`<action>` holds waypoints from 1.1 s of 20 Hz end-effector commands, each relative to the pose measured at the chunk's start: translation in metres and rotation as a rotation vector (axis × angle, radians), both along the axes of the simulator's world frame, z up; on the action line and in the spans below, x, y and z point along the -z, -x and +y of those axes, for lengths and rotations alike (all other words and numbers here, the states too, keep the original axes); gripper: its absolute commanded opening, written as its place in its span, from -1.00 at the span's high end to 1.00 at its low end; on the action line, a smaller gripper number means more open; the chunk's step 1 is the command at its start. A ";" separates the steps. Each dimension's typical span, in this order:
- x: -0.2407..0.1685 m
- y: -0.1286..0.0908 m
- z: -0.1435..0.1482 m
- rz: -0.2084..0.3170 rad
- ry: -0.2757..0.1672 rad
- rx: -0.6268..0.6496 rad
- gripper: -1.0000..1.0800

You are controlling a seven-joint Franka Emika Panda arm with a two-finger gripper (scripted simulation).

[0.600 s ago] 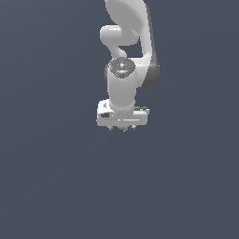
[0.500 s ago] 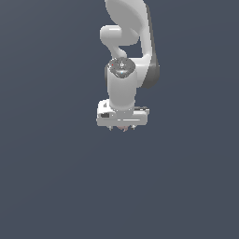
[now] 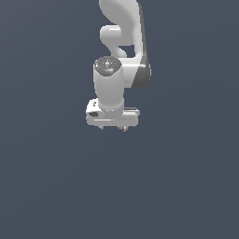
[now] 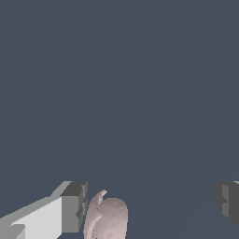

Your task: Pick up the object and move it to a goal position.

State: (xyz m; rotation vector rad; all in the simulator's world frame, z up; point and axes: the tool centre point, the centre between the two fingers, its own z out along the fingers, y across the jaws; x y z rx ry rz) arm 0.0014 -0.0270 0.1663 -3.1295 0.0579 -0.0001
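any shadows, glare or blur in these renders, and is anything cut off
Exterior view: flat, even light, no cast shadows or glare; the gripper looks soft and coarse. Wrist view: equally flat; the pink object and both fingers are cropped by the frame edge.

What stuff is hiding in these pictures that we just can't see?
- The pink object: in the wrist view the picture's edge cuts off part of it. In the exterior view the gripper covers it almost completely.
- The fingers: the wrist view's edge cuts off part of them, but the tips show.
- The goal position: no mark shows in either view.
- The arm's base: hidden behind the arm in the exterior view.
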 end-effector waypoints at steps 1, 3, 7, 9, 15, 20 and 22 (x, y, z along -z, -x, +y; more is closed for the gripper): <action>-0.001 -0.001 -0.003 -0.002 0.000 0.003 -0.92; 0.000 0.000 -0.001 -0.001 0.000 0.001 -0.92; 0.004 0.005 0.002 -0.001 0.001 0.009 -0.92; 0.008 0.009 0.004 -0.001 0.001 0.016 -0.92; 0.024 0.030 0.015 0.000 0.004 0.045 -0.92; 0.043 0.058 0.027 0.001 0.007 0.081 -0.92; 0.050 0.070 0.032 0.001 0.008 0.095 -0.92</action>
